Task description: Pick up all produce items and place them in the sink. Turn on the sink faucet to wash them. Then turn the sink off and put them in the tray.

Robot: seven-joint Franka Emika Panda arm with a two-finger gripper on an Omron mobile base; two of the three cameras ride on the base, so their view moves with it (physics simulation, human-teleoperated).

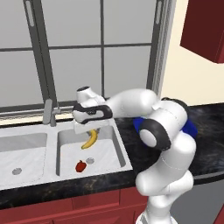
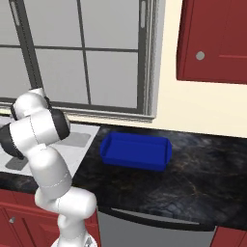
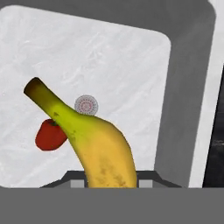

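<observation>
Black marbled counter [image 1: 144, 153] under the window, my arm reaching over the sink [image 1: 26, 175].

I see the blue tray [image 2: 136, 152] sitting on the counter to the right; over the right basin my gripper [image 1: 89, 129] is clamped on the banana [image 3: 98, 148], held above the small red fruit [image 1: 80, 166] lying by the drain [image 3: 86, 106].

Banana [image 1: 89, 140] hangs curved over the sink's [image 1: 26, 175] right basin; red fruit [image 1: 80, 166] on that basin's floor near the drain. Faucet [image 1: 49, 112] behind, blue tray [image 2: 136, 150] on the worktop [image 2: 193, 188].
</observation>
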